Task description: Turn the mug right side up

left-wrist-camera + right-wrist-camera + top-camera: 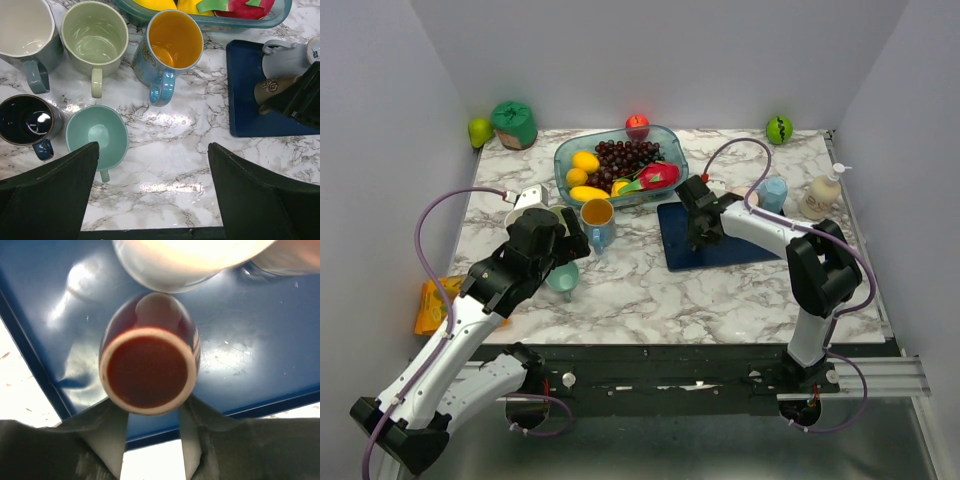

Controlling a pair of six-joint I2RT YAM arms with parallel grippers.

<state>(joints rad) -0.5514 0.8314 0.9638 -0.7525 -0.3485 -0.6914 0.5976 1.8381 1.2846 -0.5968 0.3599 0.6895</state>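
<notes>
Mug (147,370) bottom-up on the blue mat (240,355), the right end effector (152,411) closing on it; left end effector (152,150) spread wide above the bench (165,120).

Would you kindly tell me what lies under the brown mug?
A blue tray lies under the brown mug; its base faces up, so its mouth and anything inside are covered.

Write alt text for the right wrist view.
A dark red-brown mug, one round end facing the camera, sits between the two fingers of the right end effector over a blue mat; whether the fingers grip it is unclear. Part of a white mug shows at the top edge.
</notes>
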